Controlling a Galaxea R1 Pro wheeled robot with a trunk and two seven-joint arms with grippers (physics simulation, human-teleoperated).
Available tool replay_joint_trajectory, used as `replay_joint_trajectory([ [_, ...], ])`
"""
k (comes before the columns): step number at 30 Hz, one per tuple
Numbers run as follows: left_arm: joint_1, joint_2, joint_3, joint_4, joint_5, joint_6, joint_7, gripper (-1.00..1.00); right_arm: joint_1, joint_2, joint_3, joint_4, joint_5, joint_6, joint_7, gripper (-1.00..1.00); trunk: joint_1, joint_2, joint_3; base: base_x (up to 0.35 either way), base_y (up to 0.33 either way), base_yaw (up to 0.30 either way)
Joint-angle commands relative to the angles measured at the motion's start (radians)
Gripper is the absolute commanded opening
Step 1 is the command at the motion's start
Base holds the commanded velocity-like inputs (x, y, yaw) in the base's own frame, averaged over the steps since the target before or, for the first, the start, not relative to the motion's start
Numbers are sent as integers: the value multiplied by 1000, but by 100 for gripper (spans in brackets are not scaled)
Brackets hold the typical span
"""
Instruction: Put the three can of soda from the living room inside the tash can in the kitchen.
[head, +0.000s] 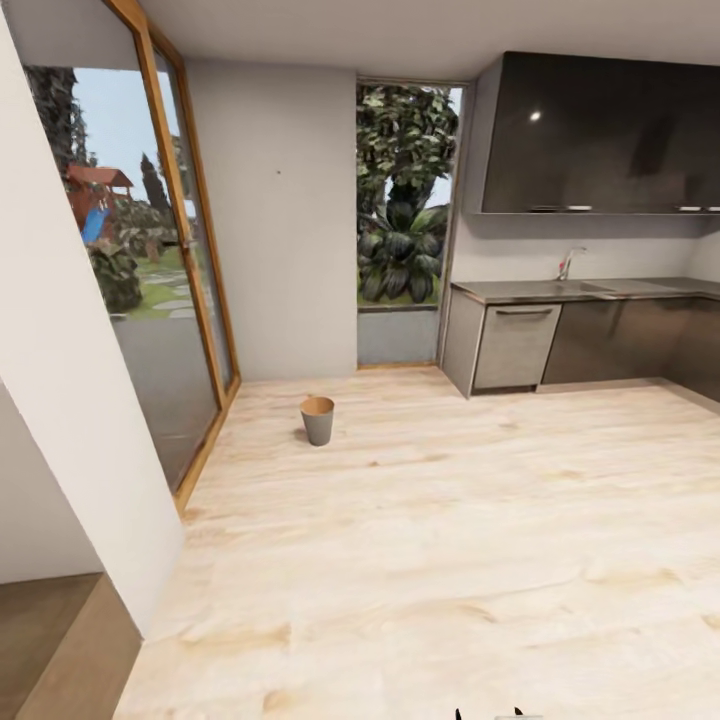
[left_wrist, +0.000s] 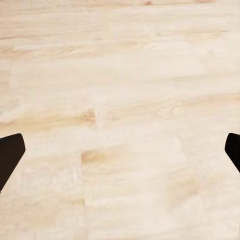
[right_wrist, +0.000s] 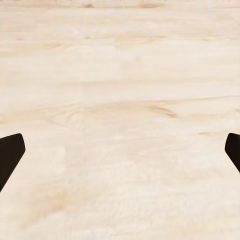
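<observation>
Both of your grippers are spread wide with nothing between the fingers: the left gripper (left_wrist: 120, 150) and the right gripper (right_wrist: 120, 150) each look straight down on bare pale plank floor (head: 450, 560), dark fingertips (left_wrist: 10, 152) at the picture's edges. Out from there, the tash can (head: 317, 420) stands upright on the floor, far ahead and to your left, near the wood-framed glass door (head: 150, 250) and well apart from the grey kitchen counter (head: 560, 292) at far right. You cannot tell from its orange-brown rim what lies inside.
</observation>
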Motion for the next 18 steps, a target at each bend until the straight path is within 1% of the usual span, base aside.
replay_joint_trajectory([
  [1, 0, 0, 0, 0, 0, 0, 0, 100, 0, 0, 0, 0, 0, 0, 0, 100, 0, 0, 0, 323, 0, 0],
  [10, 0, 2, 0, -6, 6, 0, 0, 100, -2, -8, -2, -1, 2, 0, 0, 100, 0, 0, 2, 323, 0, 0],
  [16, 0, 4, 2, -11, 9, -1, 1, 100, -23, -47, -6, -2, 2, 0, -1, 100, 0, 0, 4, 323, 0, 0],
  [17, 0, 5, 2, -11, 10, -2, 1, 100, -26, -62, -7, -3, 2, -1, -1, 100, 0, 0, 4, 322, 0, 0],
  [18, 0, 5, 3, -11, 10, -2, 2, 100, -27, -70, -7, -3, 2, -1, -1, 100, 0, 0, 4, 322, 0, 0],
])
